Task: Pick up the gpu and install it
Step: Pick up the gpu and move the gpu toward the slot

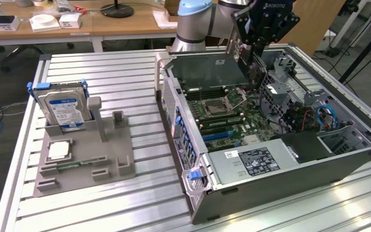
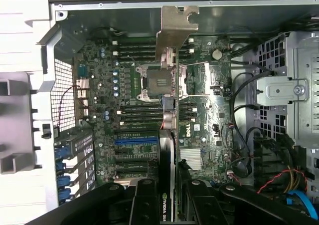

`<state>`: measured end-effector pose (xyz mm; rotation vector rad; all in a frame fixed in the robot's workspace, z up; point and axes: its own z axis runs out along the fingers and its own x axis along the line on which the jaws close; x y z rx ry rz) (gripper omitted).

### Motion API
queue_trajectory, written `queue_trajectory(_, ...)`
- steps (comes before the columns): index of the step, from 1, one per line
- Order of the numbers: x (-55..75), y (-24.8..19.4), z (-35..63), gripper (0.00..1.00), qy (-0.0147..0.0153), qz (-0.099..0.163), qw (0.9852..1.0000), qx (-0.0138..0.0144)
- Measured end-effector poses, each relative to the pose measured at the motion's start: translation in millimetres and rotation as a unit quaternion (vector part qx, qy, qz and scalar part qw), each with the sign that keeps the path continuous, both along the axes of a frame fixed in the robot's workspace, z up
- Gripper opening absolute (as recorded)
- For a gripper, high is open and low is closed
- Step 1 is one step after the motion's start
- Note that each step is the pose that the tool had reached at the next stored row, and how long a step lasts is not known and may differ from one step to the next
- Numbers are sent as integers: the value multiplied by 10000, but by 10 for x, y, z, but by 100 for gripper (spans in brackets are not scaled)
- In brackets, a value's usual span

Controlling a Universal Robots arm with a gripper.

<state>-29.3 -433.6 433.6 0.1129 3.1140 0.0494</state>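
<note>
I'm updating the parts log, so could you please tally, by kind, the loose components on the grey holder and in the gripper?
Hard drive: 1
Processor chip: 1
Memory strip: 1
gpu, held by the gripper: 1
Total: 4

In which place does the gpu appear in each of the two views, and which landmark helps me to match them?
Exterior view: the gpu hangs upright over the open computer case, toward the exterior view's upper right.
Wrist view: the gpu is seen edge-on, held by the gripper, with its silvery bracket at the far end.
Shared landmark: the CPU socket, directly beneath the card.
</note>
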Motion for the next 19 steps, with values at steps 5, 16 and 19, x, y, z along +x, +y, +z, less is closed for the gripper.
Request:
queue_trajectory(5,31,0,0,26,0,0,10000,0)
queue_trajectory(16,102,0,0,26,0,0,10000,0)
queue_trajectory(19,109,0,0,26,0,0,10000,0)
